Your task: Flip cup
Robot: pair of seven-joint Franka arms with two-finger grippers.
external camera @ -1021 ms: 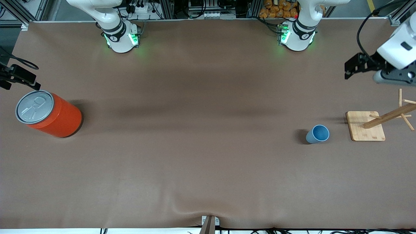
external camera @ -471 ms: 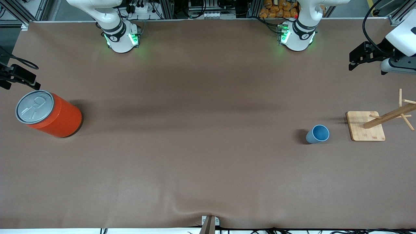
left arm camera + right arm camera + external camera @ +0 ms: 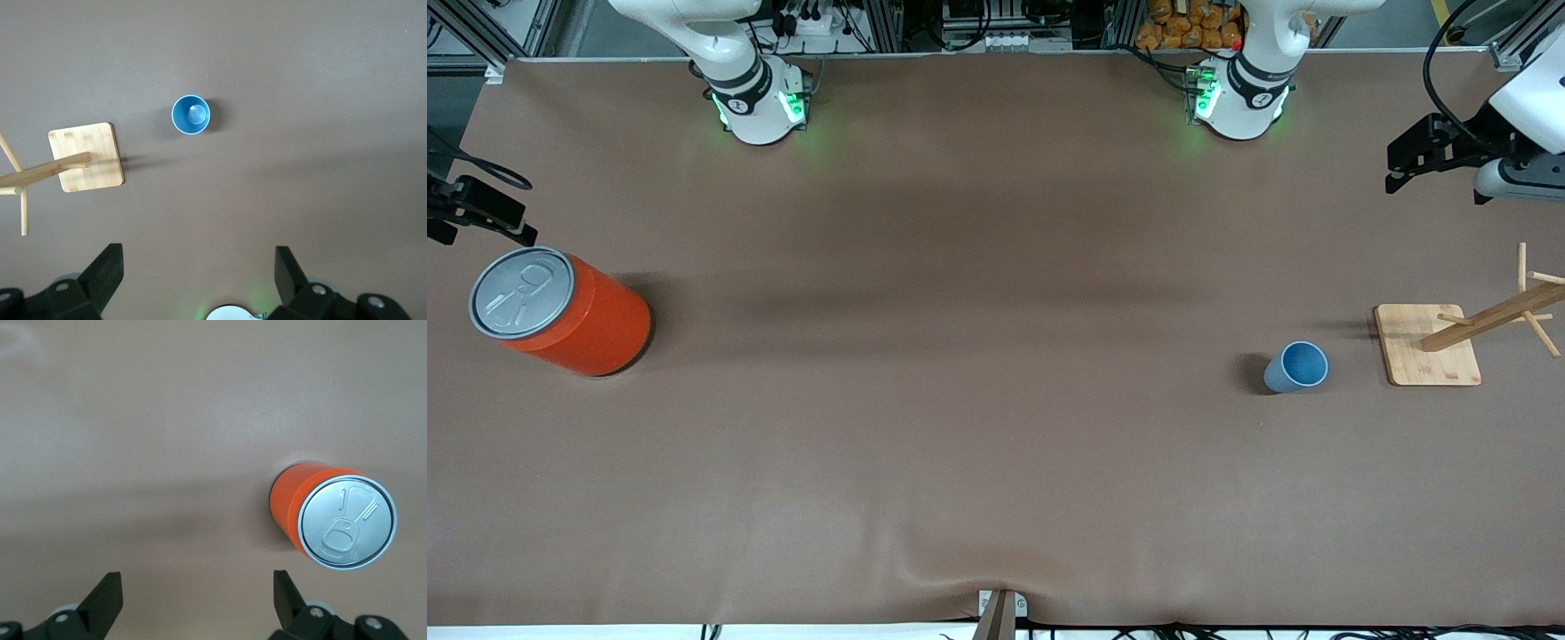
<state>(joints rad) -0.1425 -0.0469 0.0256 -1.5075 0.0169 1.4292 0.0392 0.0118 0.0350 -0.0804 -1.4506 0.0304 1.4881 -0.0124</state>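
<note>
The small light-blue cup (image 3: pixel 1296 366) stands upright on the brown table with its darker blue inside facing up. It also shows in the left wrist view (image 3: pixel 191 115). My left gripper (image 3: pixel 1398 167) is open and empty, high over the table at the left arm's end, well apart from the cup; its own view shows it too (image 3: pixel 198 267). My right gripper (image 3: pixel 489 213) is open and empty over the table's edge at the right arm's end, beside the orange can, and shows in its own view (image 3: pixel 198 590).
A wooden peg rack on a square board (image 3: pixel 1427 345) stands beside the cup toward the left arm's end (image 3: pixel 87 157). A large orange-red can (image 3: pixel 560 311) with a grey pull-tab lid stands at the right arm's end (image 3: pixel 333 513).
My left gripper has drawn away from the cup, toward the left arm's end of the table. The cup, the can and the right arm have not moved.
</note>
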